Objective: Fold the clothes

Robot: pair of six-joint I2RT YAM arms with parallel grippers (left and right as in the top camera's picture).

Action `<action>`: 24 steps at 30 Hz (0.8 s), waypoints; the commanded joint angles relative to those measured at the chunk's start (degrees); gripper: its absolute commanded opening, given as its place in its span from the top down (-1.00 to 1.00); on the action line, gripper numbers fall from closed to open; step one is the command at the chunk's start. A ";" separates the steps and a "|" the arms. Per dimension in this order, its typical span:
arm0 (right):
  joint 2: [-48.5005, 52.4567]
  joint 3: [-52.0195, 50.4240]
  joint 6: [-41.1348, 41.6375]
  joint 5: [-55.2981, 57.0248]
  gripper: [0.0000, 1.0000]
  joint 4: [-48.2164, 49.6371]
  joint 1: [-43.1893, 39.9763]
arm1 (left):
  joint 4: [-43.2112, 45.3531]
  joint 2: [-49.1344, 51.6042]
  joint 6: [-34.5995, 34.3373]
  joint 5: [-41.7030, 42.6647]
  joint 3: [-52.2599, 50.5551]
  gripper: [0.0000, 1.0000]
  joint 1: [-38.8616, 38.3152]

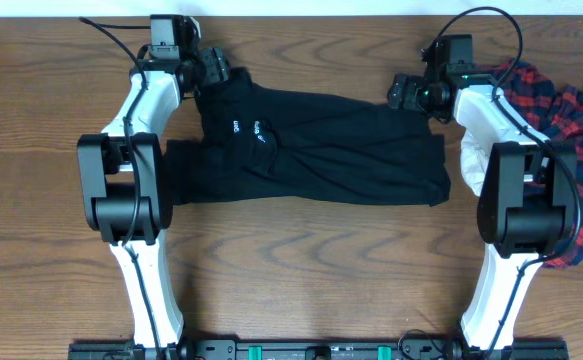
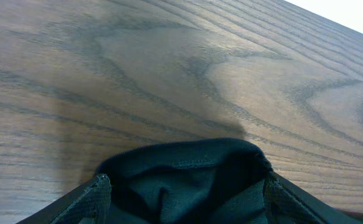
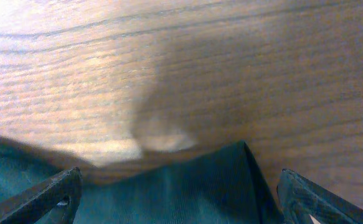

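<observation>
One black garment (image 1: 321, 145) lies spread across the wooden table (image 1: 301, 270), long side running left to right, with small white print (image 1: 251, 128) near its left end. Its far-left corner is drawn out toward the left gripper (image 1: 211, 68), which sits right at that corner. In the left wrist view the cloth (image 2: 187, 180) stands up in a rounded hump that fills the gap between the two fingers (image 2: 97, 193) and touches both. The fingers are part closed, squeezing that bunch.

At the garment's far-right corner sits the right gripper (image 1: 403, 93). Its wrist view shows the fingers (image 3: 50, 193) spread wide, with a flat corner of the cloth (image 3: 187, 186) lying between them; the cloth is not pinched, and bare wood shows beyond its edge.

Off the garment's right end lies a red and navy plaid cloth (image 1: 576, 130), crumpled. It is separate from the garment, and the right arm stands partly over it.
</observation>
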 commanded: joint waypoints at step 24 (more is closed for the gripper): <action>2.99 1.11 2.86 -0.26 -0.96 -0.33 0.68 | -3.32 3.15 0.79 0.76 1.36 -0.66 -1.31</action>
